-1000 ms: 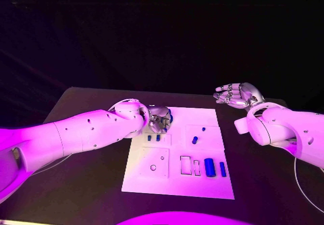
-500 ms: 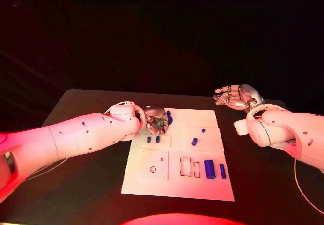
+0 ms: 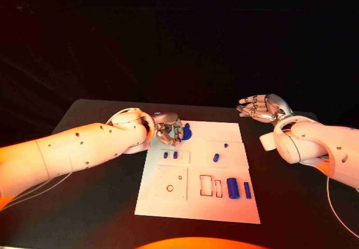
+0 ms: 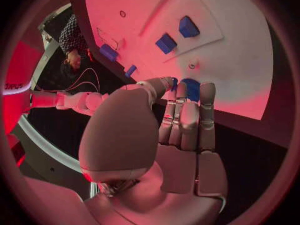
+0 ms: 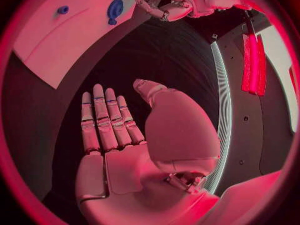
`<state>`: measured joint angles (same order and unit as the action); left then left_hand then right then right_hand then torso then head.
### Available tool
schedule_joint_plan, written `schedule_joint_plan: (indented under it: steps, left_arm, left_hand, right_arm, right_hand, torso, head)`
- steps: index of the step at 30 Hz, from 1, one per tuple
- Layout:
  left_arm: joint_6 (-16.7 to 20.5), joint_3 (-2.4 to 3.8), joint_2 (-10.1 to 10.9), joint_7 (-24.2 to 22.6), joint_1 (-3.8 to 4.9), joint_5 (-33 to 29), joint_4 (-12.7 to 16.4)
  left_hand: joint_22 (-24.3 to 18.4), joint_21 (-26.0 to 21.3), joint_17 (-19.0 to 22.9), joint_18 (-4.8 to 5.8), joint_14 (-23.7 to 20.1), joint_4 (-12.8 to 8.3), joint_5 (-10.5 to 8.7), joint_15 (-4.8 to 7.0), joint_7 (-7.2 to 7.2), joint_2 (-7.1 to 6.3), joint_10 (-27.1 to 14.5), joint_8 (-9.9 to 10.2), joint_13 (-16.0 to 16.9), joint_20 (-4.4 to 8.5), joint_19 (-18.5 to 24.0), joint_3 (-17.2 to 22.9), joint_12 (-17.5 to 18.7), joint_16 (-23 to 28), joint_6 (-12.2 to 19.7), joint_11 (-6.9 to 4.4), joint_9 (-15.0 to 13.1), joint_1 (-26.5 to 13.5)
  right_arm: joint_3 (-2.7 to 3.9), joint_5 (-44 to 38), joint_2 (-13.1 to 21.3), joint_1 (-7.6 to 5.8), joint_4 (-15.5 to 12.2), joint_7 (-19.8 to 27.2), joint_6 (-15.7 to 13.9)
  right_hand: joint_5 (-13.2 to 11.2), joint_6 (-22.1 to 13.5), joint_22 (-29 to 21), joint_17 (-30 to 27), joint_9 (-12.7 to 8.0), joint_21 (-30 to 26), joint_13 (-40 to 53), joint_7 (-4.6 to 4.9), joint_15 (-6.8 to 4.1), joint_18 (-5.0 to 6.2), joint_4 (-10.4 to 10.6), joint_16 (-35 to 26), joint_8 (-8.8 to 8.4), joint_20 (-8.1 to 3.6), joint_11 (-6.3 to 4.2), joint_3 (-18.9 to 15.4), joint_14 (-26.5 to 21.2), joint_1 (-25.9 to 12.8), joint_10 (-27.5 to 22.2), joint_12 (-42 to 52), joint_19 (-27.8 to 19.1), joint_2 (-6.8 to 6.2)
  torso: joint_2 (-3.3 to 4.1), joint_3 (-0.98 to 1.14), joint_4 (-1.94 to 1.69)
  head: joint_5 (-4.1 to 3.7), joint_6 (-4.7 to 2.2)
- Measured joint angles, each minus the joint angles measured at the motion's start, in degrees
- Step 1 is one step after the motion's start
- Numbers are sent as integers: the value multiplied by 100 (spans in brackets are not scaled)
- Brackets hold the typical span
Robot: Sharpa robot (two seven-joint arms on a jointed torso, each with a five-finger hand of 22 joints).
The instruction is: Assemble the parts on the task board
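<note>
The left hand (image 3: 169,132) sits at the far left corner of the task board (image 3: 196,207), its fingers (image 4: 187,115) curled beside a round blue part (image 3: 186,133) there. The left wrist view shows the fingertips near that blue part, but whether they touch it I cannot tell. Compared with a second ago, this hand has drawn slightly back toward the board's left edge and turned, so more of the blue part shows beside it than before.

The right hand (image 3: 260,108) hovers above the tabletop (image 3: 90,207) past the board's far right corner, palm turned down and inward, fingers apart and holding nothing. It stays where it was in the earlier frames.

On the board nothing else has shifted: two small blue pieces (image 3: 169,154) stand side by side just near of the left hand, a tilted blue piece (image 3: 215,156) and a tiny one (image 3: 225,144) lie right of the middle, and a larger blue cylinder (image 3: 232,186) with a slimmer blue bar (image 3: 247,189) rests near the near right corner.
</note>
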<state>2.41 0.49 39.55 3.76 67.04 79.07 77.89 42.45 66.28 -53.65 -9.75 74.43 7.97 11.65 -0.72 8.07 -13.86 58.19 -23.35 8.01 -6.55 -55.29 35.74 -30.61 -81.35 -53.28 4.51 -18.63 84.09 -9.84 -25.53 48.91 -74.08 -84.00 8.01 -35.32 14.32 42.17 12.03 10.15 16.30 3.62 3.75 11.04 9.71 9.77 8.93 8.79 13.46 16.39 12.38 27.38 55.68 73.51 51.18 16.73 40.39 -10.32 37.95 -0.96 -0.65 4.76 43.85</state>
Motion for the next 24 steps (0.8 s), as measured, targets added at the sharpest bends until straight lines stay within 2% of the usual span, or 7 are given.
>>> schedule_joint_plan:
  steps: [5, 11, 24]
  left_arm:
    - [-5, 26, 93, 45, 0, -64, 56]
    - [-25, 29, 114, 97, -2, -120, 1]
    - [-186, -61, 63, 149, -16, -166, -220]
  left_hand:
    - [28, 0, -9, 0, 0, -15, 0, 0, 13, 0, 0, 12, 0, -3, -40, -16, 0, 0, -13, 0, -1, 0]
    - [-7, 0, 31, 0, 0, -32, 0, 0, 20, 0, 12, 33, 0, 0, -41, 1, 32, 0, -20, 12, -1, 0]
    - [-23, 0, 57, -1, 0, -63, 0, 0, 20, 0, 19, 55, -6, 0, -41, 0, 62, 0, -19, 21, 0, 0]
  right_arm:
    - [0, 0, 4, 0, 0, 0, 3]
    - [0, 0, 4, 0, 1, 0, 6]
    - [0, 0, 6, 0, -1, -4, 11]
  right_hand:
    - [0, 0, 0, 0, 0, 0, 0, 0, 0, 0, 0, 0, 0, 0, 0, 0, 0, 0, 0, 0, 0, 0]
    - [0, 0, 0, 0, 0, 0, 0, 0, 0, 0, 0, 0, 0, 0, 0, 0, 0, 0, 0, 0, 0, 0]
    - [0, 0, 1, 1, 0, 0, 0, 0, 0, 0, 0, 0, 0, 0, 0, 0, 0, 0, 0, 0, 0, 0]
  torso:
    - [0, 0, 0]
    - [6, -1, 3]
    - [14, -6, 12]
  head:
    - [12, -4]
    - [31, -8]
    - [44, 0]
